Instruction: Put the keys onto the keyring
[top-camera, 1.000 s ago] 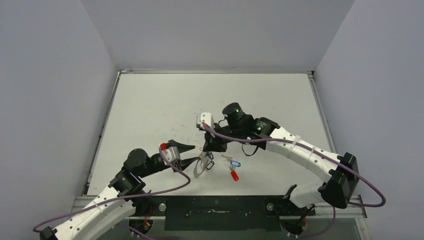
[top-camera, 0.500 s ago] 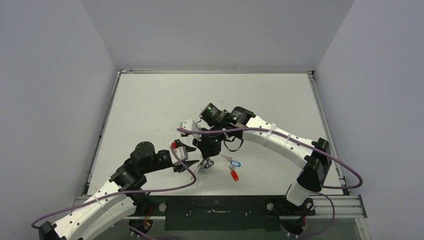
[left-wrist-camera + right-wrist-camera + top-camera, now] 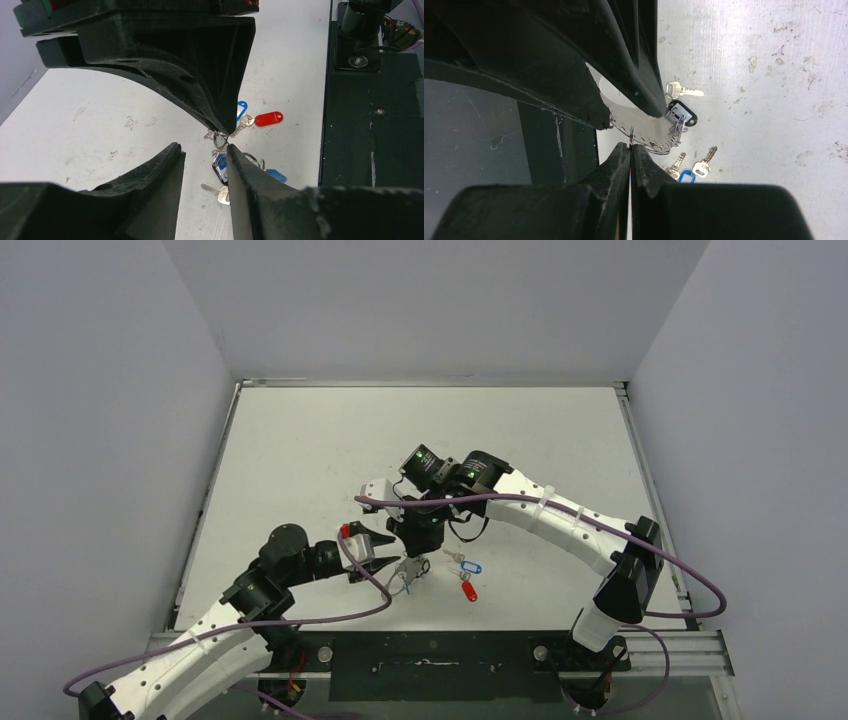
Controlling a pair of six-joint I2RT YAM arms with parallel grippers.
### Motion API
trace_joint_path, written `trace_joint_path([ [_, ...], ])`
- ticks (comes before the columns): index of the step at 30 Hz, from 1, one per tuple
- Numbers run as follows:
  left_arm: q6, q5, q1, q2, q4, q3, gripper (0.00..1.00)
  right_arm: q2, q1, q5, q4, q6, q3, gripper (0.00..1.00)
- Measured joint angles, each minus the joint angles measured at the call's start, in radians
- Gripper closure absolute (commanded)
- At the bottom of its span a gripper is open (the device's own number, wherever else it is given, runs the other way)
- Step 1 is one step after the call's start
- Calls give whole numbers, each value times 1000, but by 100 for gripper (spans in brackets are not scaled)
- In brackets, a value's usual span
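Keys (image 3: 467, 591), one with a red tag and one with a blue tag, lie loose on the table (image 3: 320, 440) just to the right of the keyring (image 3: 631, 133), so we judge that they are not threaded yet. Just left of the keyring, the left gripper (image 3: 202, 150) has its fingers apart with nothing between them, probably waiting to steady the hoop. On the far side of the keyring, the right gripper (image 3: 630, 147) is closed and pinches the thin wire, we suppose to present it for threading.

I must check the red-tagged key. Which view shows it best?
The left wrist view: the red-tagged key lies there large and unobstructed. The top external view shows only a small red speck; the right wrist view misses it.
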Motion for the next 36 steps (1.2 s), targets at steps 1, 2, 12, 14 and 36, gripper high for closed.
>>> trace_joint_path([
  [1, -3, 5, 0, 12, 11, -1, 67, 0, 0, 0, 0, 0, 0, 100],
  [2, -5, 11, 0, 24, 21, -2, 68, 0, 0, 0, 0, 0, 0, 100],
  [12, -31, 60, 0, 95, 110, -21, 73, 0, 7, -6, -2, 1, 0, 100],
  [14, -35, 66, 0, 100, 117, -24, 73, 0, 6, -6, -1, 1, 0, 100],
  [36, -41, 134, 5, 151, 146, -30, 100, -1, 17, 5, -11, -15, -2, 100],
])
